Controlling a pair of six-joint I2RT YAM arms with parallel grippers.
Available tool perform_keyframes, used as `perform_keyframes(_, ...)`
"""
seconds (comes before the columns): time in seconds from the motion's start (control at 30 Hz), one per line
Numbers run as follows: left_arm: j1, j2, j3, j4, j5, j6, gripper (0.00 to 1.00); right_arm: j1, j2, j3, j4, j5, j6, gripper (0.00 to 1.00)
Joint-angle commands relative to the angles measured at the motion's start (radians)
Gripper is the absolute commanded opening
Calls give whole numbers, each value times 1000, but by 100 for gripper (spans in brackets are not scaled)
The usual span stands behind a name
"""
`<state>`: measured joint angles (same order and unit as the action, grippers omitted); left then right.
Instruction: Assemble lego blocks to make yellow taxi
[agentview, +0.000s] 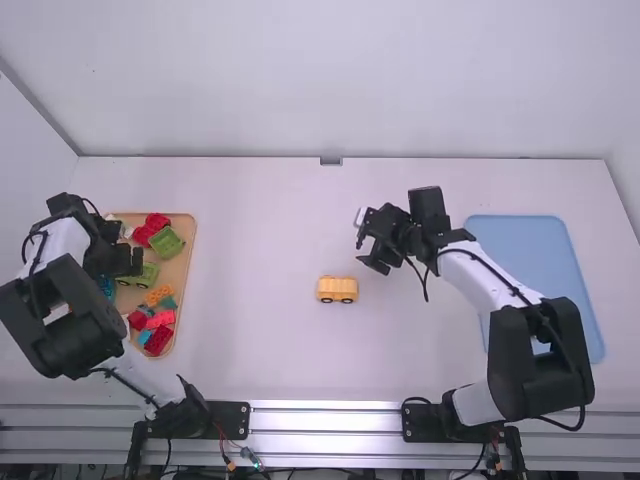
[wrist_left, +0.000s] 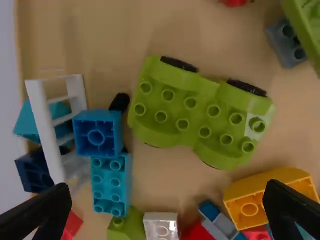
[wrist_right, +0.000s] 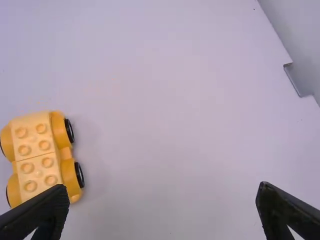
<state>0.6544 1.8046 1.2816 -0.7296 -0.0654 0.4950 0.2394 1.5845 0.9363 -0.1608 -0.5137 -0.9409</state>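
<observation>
My left gripper (agentview: 130, 262) is over the block tray at the left; in its own wrist view the left gripper (wrist_left: 167, 200) is open above loose blocks. Below it lie a green car base (wrist_left: 197, 112) and a yellow-orange block (wrist_left: 257, 187) turned so its hollow side shows. A yellow car base (agentview: 337, 289) stands on its wheels mid-table, studs up; the right wrist view has the yellow car base (wrist_right: 40, 157) too. My right gripper (agentview: 368, 243), beyond that car and to its right, holds nothing; seen from its wrist, the right gripper (wrist_right: 162, 200) is open.
The wooden tray (agentview: 186, 250) holds red, green, blue and orange blocks. A white ladder-like piece (wrist_left: 47, 130) and blue blocks (wrist_left: 111, 182) lie among them. A light blue tray (agentview: 520, 240) lies at the right, partly under the right arm.
</observation>
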Motion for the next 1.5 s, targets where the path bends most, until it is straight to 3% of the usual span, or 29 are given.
perform_keyframes(0.0, -6, 5, -7, -38, 96, 264, 99, 2, -24, 32, -3, -2, 10, 98)
perform_keyframes(0.03, -6, 5, -3, -103, 156, 459, 99, -8, -24, 41, -7, -1, 13, 98)
perform_keyframes(0.1, -6, 5, -6, -153, 180, 612, 100, -22, -24, 51, -5, -2, 45, 99)
perform_keyframes(0.23, 0, 5, -24, -168, 144, 731, 100, -52, -24, 78, 0, -8, 111, 99)
perform_keyframes(0.47, -7, 20, -46, -130, 134, 940, 85, -89, -24, 113, -4, -10, 220, 99)
perform_keyframes(0.53, -2, 26, -61, -127, 133, 988, 76, -90, -24, 116, 0, -9, 238, 99)
perform_keyframes(0.8, -6, 31, -142, -87, 137, 1098, 77, -60, -28, 119, 16, -9, 235, 99)
perform_keyframes(1.0, 1, 31, -214, 47, 138, 1090, 66, -30, -32, 119, 38, -9, 235, 99)
perform_keyframes(1.47, -6, 40, -255, 122, 218, 1104, 61, -22, -33, 119, 49, -10, 243, 98)
